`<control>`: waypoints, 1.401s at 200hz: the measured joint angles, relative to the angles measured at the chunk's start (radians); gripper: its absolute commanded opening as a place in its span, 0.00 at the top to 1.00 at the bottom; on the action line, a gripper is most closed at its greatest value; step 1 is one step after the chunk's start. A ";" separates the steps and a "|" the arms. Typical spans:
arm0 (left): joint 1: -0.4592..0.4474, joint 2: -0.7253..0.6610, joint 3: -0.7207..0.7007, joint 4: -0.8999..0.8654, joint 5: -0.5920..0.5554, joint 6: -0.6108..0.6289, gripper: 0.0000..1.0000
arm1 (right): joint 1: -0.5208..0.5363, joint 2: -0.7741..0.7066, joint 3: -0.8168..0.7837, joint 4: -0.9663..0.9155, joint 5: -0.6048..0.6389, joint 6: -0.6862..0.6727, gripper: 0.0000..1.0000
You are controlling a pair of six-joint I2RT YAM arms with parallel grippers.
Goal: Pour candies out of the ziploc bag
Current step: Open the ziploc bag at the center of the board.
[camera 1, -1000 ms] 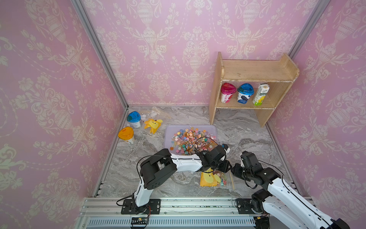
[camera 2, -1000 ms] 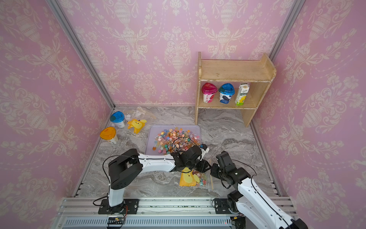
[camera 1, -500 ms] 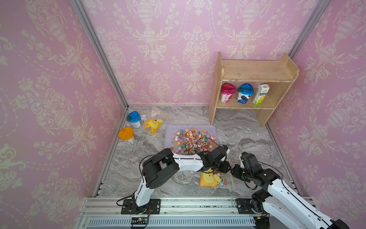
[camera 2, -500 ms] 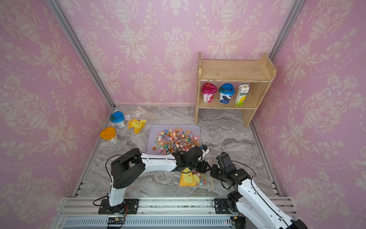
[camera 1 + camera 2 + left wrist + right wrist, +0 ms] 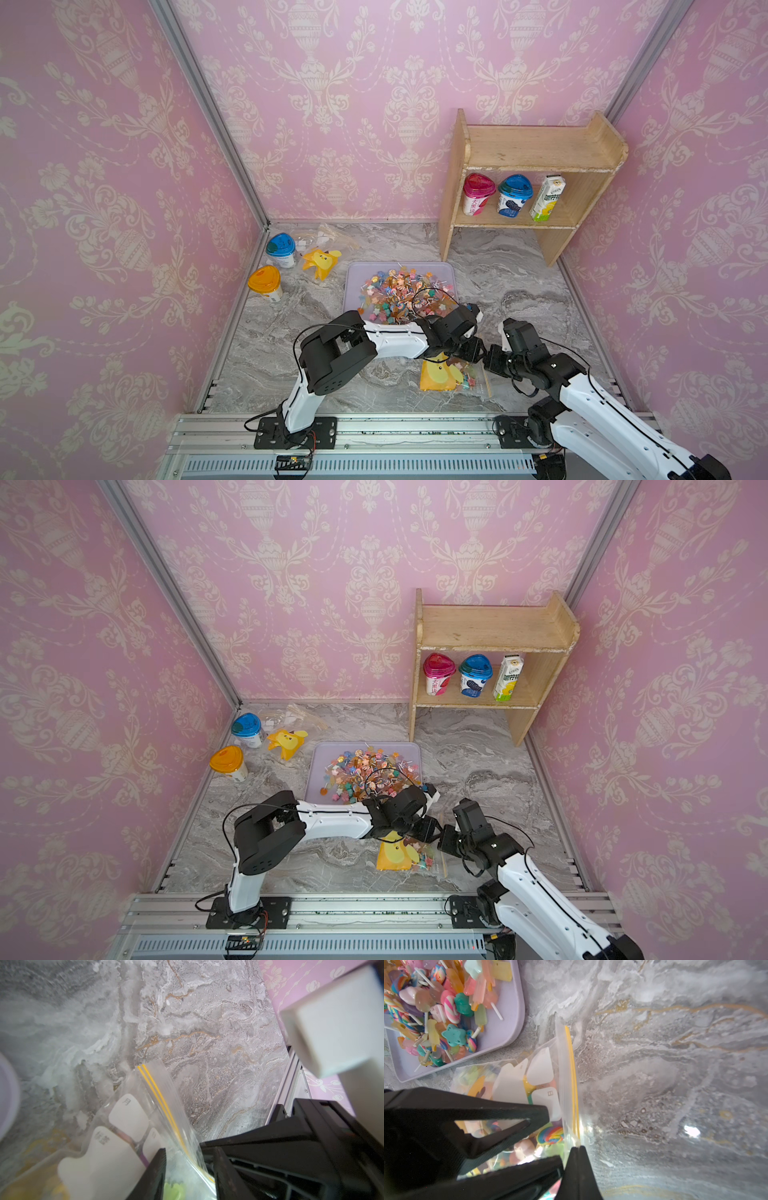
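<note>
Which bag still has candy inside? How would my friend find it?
Find the lilac tray heaped with candies on the marble floor. Just in front of it, toward the robot's rail, lies the ziploc bag. Unlike the clear bag in the far corner, it shows colourful sweets, and the right gripper pinches its zip edge.

You are looking at black fingers (image 5: 571,1172) touching a clear ziploc bag (image 5: 563,1084), which is showing a yellow double stripe, white label patches and a yellow cartoon print. Just beside the fingers, a lilac tray (image 5: 512,1022) is displaying candies (image 5: 446,1007) in pink, orange, teal, yellow and rainbow swirls on white sticks. Under the fingers, the table (image 5: 519,282) is running grey marble with gold veins. Well beyond the fingers, a pale wooden shelf (image 5: 540,145) is showing a magenta-lidded cup (image 5: 478,191), a blue-lidded cup (image 5: 514,191) and a green-and-white carton (image 5: 548,197) against pink walls (image 5: 374,83) patterned in cream damask.
</note>
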 measured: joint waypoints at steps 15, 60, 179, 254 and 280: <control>0.000 0.005 0.007 -0.012 0.000 0.000 0.54 | -0.003 -0.011 -0.001 -0.004 0.000 0.000 1.00; 0.000 0.013 0.029 -0.049 0.000 0.001 0.55 | -0.005 -0.062 -0.001 -0.027 0.009 0.000 1.00; -0.008 0.018 0.049 -0.103 0.001 0.027 0.92 | -0.005 -0.069 -0.008 -0.005 -0.011 0.000 1.00; -0.006 0.013 0.042 -0.097 -0.021 0.026 0.67 | -0.005 -0.084 -0.014 -0.003 -0.013 0.000 1.00; -0.006 0.013 0.043 -0.099 -0.023 0.026 0.67 | -0.005 -0.085 -0.014 -0.003 -0.011 0.000 1.00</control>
